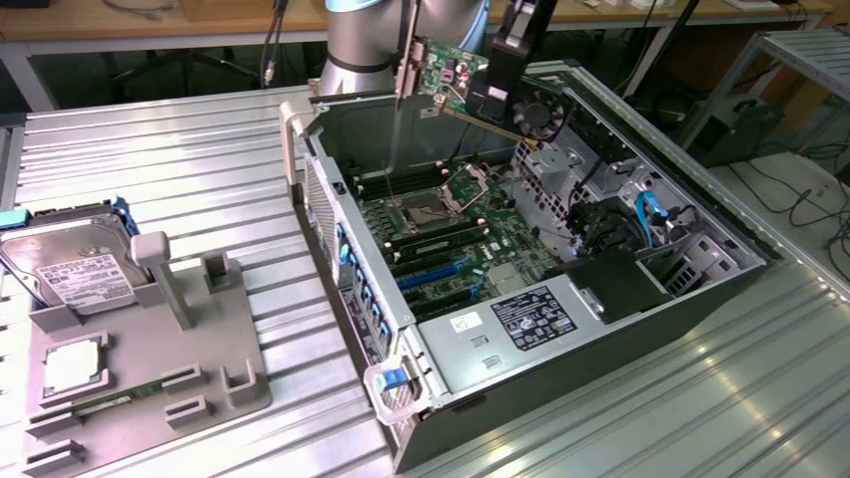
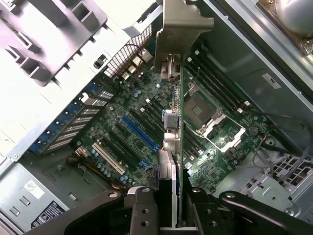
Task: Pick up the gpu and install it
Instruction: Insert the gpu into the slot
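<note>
My gripper (image 1: 496, 93) hangs over the far end of the open computer case (image 1: 691, 299), shut on the gpu (image 1: 459, 78). The gpu is a green circuit card with a black fan (image 1: 538, 112) and a narrow metal bracket (image 1: 401, 70) hanging down at one end. It is held in the air above the motherboard (image 1: 452, 239), tilted and clear of it. In the wrist view the gpu (image 2: 177, 122) runs edge-on from between my fingers (image 2: 142, 210) out to its bracket (image 2: 183, 24). The blue expansion slot (image 2: 139, 132) lies beside and below the card's edge.
A grey parts holder (image 1: 199, 349) stands at the exterior view's left with a silver hard drive (image 1: 67, 264) and a square chip (image 1: 74, 363). Inside the case are the processor socket (image 1: 428, 211), blue cables (image 1: 647, 209) and a black shroud (image 1: 618, 284). Ribbed metal tabletop (image 1: 173, 169) surrounds it.
</note>
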Tool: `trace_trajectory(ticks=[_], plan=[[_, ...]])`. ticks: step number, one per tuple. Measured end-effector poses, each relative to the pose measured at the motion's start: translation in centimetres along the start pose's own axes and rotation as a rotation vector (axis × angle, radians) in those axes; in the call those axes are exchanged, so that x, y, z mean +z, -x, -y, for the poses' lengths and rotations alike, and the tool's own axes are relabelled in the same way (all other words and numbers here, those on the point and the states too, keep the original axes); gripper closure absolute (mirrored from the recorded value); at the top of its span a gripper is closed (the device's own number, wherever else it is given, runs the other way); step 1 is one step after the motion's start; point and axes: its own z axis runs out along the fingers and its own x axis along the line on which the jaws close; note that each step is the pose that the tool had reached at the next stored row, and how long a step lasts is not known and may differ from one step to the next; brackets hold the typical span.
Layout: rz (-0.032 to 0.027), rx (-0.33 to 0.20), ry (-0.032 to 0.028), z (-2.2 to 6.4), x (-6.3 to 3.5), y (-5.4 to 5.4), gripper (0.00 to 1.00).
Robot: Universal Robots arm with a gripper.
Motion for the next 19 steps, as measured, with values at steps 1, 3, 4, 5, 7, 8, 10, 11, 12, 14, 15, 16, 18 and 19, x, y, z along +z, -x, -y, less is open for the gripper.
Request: trace_trajectory(ticks=[1,3,4,5,7,8,10,11,12,14,15,16,18,19], plan=[[-0.0001,-0.006,0.0,0.0,0.0,0.0,0.72],[-0.0005,-0.017,0.0,0.0,0.0,0.0,0.72],[-0.0008,-0.024,0.0,0.0,0.0,0.0,0.72],[-0.0009,-0.03,0.0,0.0,0.0,0.0,0.72],[-0.0013,-0.042,0.0,0.0,0.0,0.0,0.72],[-0.0015,-0.048,0.0,0.0,0.0,0.0,0.72],[-0.002,-0.062,0.0,0.0,0.0,0.0,0.72],[-0.0022,-0.069,0.0,0.0,0.0,0.0,0.72],[-0.0025,-0.079,0.0,0.0,0.0,0.0,0.72],[-0.003,-0.093,0.0,0.0,0.0,0.0,0.72],[-0.0033,-0.102,0.0,0.0,0.0,0.0,0.72],[-0.0035,-0.109,0.0,0.0,0.0,0.0,0.72],[-0.0041,-0.126,-0.0001,0.0,0.0,0.0,0.72],[-0.0044,-0.138,0.0,0.0,0.0,0.0,0.72]])
